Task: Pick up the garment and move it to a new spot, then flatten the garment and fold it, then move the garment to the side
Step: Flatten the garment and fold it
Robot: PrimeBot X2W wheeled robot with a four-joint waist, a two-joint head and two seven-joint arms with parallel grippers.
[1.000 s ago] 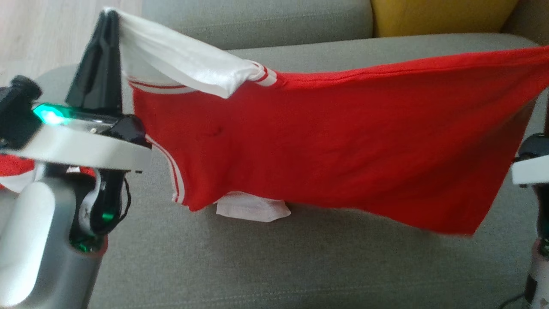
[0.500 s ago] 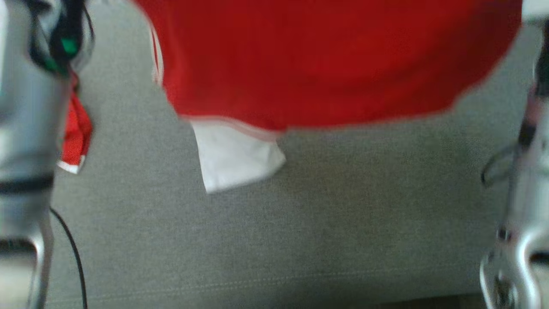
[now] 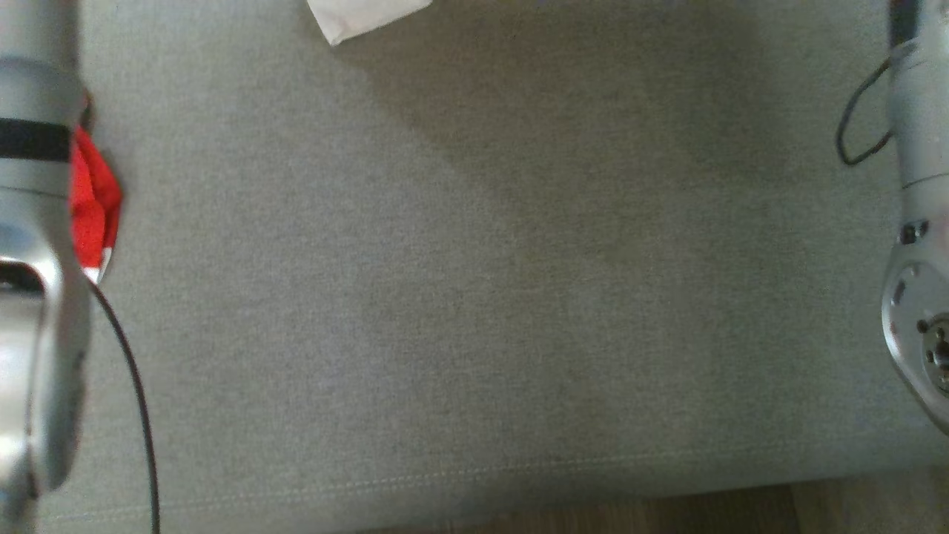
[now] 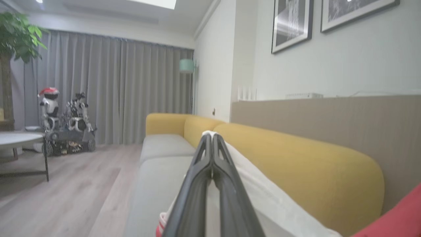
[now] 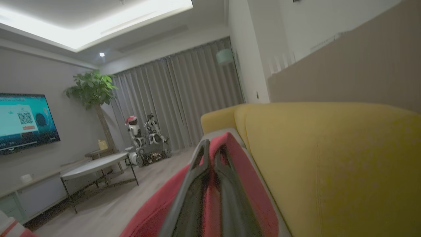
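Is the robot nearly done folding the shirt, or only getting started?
Only getting started. Done: the shirt is picked up, with the left pincer shut on its white sleeve and the right pincer shut on its red cloth. In hand: the shirt hangs between them above the grey sofa seat. Left: laying it flat, folding it and moving it aside.

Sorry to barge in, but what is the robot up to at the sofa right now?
The robot is holding a red and white garment with both grippers. The left gripper is shut on a white part, the right gripper on the red cloth. In the head view a white corner and a red bit show over the grey sofa seat, so the garment is not yet laid flat.
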